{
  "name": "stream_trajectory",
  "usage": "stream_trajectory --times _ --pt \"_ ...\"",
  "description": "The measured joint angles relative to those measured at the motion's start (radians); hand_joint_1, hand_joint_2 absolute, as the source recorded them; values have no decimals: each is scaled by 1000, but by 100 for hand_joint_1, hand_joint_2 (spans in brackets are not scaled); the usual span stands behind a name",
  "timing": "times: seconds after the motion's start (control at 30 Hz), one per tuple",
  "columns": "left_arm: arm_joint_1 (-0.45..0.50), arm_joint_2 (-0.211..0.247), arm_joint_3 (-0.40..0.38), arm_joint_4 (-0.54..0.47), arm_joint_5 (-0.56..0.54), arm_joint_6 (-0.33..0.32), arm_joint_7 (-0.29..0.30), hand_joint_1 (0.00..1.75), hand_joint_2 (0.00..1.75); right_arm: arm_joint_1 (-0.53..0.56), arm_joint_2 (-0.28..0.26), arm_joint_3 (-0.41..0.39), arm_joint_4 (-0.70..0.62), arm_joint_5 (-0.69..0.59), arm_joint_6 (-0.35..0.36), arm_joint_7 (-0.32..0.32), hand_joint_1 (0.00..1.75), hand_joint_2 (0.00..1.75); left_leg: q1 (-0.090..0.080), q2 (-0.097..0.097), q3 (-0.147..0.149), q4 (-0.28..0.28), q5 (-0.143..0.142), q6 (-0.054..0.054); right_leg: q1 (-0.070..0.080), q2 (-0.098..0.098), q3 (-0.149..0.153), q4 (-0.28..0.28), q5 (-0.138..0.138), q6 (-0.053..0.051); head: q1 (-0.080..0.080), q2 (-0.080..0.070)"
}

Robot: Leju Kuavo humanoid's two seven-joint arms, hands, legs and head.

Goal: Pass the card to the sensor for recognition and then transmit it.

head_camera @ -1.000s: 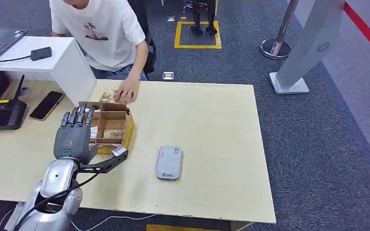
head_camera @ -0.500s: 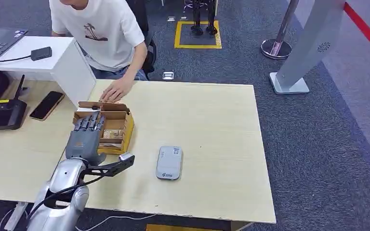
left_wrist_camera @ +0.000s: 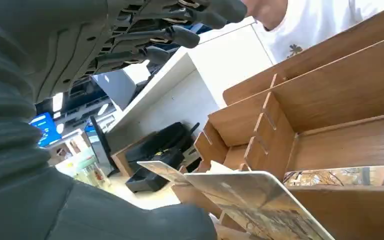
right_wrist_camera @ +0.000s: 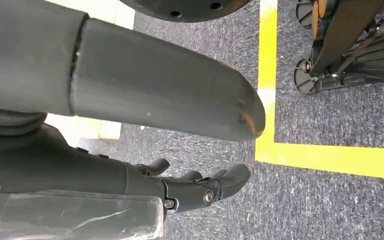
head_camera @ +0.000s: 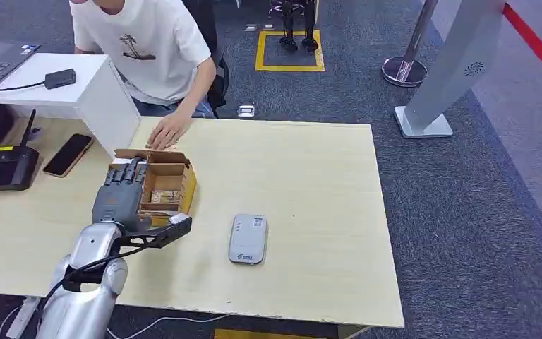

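The long pale wooden table (head_camera: 303, 212) carries everything. A person in a white T-shirt (head_camera: 152, 42) sits at its far edge, beyond the left hand (head_camera: 116, 201), with one palm (head_camera: 164, 134) flat on the wood just past the box. To the left of the hand stands a white raised desk (head_camera: 92, 88), and below it lie a black phone (head_camera: 68, 154) and a black device with an antenna (head_camera: 3, 166). On the floor far to the right of the hand stands a grey gate post (head_camera: 452, 70).

The wooden box (head_camera: 169, 185) with its compartments is directly under and in front of the left hand; the fingers (head_camera: 128, 171) stretch out over its left side and cover that part. The grey sensor (head_camera: 248, 239) lies flat to the right of the hand, a little apart from the box.

A card (left_wrist_camera: 260, 205) with a printed picture shows in the left wrist view, close by the thumb and leaning at the near edge of the box; its lower part is cut off. Whether the thumb touches it, I cannot tell. The fingers are straight and apart above it, so the hand seems to hold nothing.

The right hand (right_wrist_camera: 200, 187) hangs over grey carpet with a yellow line; its fingers are slightly bent and grip nothing.
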Motion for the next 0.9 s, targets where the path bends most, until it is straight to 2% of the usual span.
stream_trajectory --times 0.6,0.9 --pt "0 -21 12 16 1 -3 -60 0 175 0 -1 0 0 0 2 0 0 0 0 0 0 0 0 0 0 0 0 0 0 0 0 0" --pt "11 -25 12 16 4 -3 -63 0 175 0 -1 0 0 0 0 0 0 0 0 0 0 0 0 0 0 0 0 0 0 0 0 0"
